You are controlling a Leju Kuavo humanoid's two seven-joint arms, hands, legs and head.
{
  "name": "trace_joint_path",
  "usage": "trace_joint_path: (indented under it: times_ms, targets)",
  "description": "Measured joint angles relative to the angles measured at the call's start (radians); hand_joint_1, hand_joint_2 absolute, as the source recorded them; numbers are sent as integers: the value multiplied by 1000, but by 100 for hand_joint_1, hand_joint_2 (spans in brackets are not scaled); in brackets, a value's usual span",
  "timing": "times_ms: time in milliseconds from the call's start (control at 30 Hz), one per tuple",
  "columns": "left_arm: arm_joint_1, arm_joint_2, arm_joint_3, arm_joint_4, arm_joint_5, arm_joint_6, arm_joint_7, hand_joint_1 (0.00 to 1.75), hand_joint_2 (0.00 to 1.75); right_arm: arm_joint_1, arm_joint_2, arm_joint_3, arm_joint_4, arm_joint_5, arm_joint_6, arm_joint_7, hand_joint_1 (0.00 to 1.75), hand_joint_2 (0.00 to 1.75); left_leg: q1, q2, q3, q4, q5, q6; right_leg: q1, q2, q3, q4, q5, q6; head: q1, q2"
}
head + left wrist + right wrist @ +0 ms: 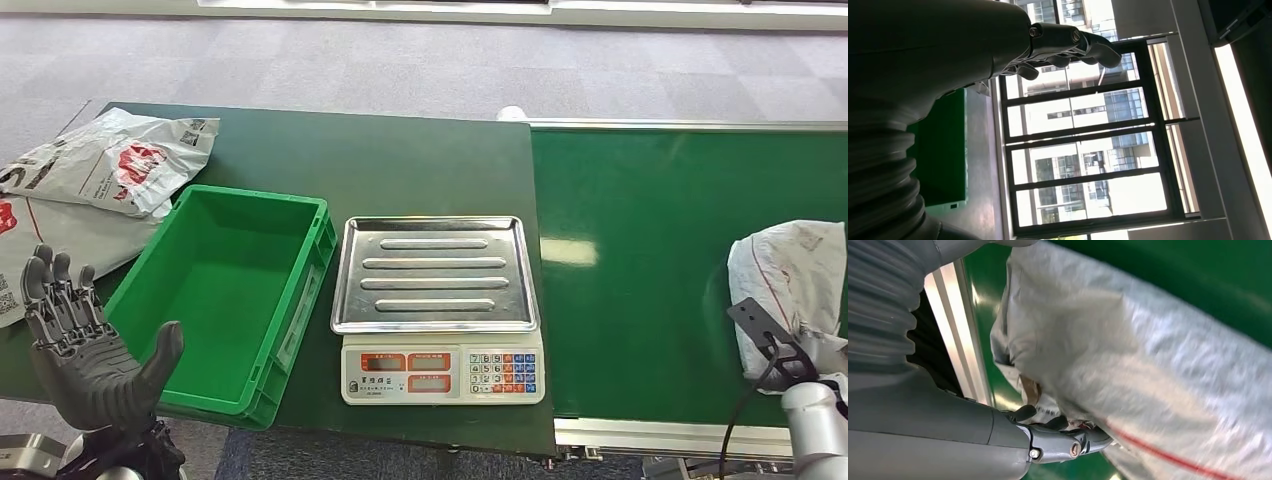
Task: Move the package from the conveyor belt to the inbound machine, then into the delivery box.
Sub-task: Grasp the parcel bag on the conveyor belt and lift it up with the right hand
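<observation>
The right hand (1048,437) sits closest in the right wrist view, its grey thumb and darker fingers (1068,422) pushed in against the underside of the package (1128,360); the crumpled plastic covers their tips, so whether they have closed on it or only touch it cannot be told. In the head view that hand is hidden behind a black bracket and the silver wrist at the lower right corner. The package, a grey-white mailer bag with a red stripe, lies on the conveyor belt (640,250) near its close rail, and the picture's right edge cuts part of it off; the wrist view shows it blurred.

Just left of the belt, on the dark green table (400,160), stands the scale (440,310) with a bare ribbed steel pan and a keypad whose markings are too small to read. Beside it to the left is the green crate (225,290). Beyond the crate, at the table's far left, lie several other mailer bags (110,170), overlapping and partly cut by the frame.

The left hand (85,350) is raised near the crate's close corner, palm open, fingers (55,290) spread wide and holding nothing.
</observation>
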Motion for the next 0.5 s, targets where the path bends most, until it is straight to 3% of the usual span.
trace_joint_path:
  times_ms: [33,167,500]
  targets:
    - [0,0,0,0,0,1,0,0,175,6,3,9,-10,-7,17,3,0,175,0,0,0,0,0,0,0,0,0,0,0,0,0,0]
    - [0,3,0,-2,-6,13,0,0,175,43,21,59,-82,-53,69,-3,175,175,0,0,0,0,0,0,1,-1,1,0,-1,1,0,0]
    - [-1,3,1,-6,-13,19,0,0,175,141,89,135,-334,-122,98,33,175,175,0,0,1,0,0,0,0,-1,1,0,-1,1,0,0]
